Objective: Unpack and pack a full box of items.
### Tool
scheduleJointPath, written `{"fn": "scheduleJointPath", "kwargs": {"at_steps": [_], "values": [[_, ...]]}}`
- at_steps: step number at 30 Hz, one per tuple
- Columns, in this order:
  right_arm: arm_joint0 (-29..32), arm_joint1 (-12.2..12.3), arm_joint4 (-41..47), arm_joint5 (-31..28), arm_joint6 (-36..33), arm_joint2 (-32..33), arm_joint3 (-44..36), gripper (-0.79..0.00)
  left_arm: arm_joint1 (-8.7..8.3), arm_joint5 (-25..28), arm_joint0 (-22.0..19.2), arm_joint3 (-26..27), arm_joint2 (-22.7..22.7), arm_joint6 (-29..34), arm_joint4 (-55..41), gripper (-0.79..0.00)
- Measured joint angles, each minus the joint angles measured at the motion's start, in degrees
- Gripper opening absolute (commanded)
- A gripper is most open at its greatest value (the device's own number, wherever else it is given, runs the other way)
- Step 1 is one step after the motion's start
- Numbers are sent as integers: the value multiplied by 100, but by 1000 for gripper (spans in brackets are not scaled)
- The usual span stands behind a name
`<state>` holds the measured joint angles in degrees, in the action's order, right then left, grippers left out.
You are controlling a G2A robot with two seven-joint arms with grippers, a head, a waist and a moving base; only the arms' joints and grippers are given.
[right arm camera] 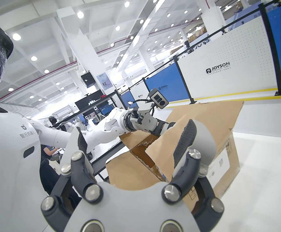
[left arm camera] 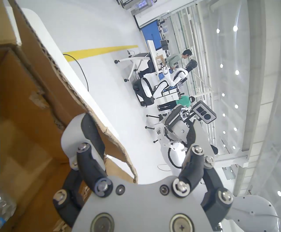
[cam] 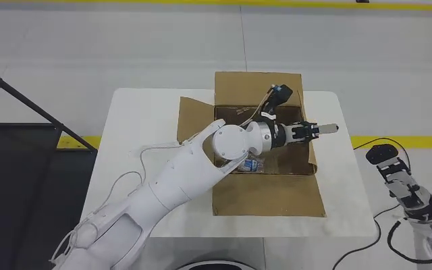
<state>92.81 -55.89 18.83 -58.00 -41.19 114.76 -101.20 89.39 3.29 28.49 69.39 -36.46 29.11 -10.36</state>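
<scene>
1. Worktop (cam: 135, 128): white, round-cornered, standing on a pale grey floor (cam: 135, 47).
2. Yellow floor line (cam: 388, 141): running out from under the worktop and showing at either side of it.
3. Dark panel (cam: 30, 189): lying just beside the worktop, with a thin black rod (cam: 27, 101) slanting over its corner.
4. Black cable (left arm camera: 84, 74): trailing over the floor just past the worktop's edge.
5. White perforated partition (right arm camera: 230, 66) and blue panels (right arm camera: 166, 87): standing well beyond the worktop.
6. Ceiling lights (right arm camera: 80, 14): glowing high above the worktop.
</scene>
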Motion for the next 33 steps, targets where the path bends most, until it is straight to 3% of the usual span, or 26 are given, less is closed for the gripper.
{"fn": "scheduleJointPath", "kwargs": {"at_steps": [8, 17, 26, 33], "values": [[347, -108, 127, 0, 113, 482, -57, 0, 507, 491, -381, -979, 480, -135, -429, 0], [367, -232, 347, 0, -131, 569, 79, 0, 997, 629, -606, -1976, 805, -89, -618, 0], [117, -305, 451, 0, -514, 399, 265, 0, 1336, 750, -696, -2648, 884, 21, -622, 0], [-50, -305, 323, 0, -509, 232, 425, 0, 1472, 998, -733, -2868, 738, 151, -693, 0]]}}
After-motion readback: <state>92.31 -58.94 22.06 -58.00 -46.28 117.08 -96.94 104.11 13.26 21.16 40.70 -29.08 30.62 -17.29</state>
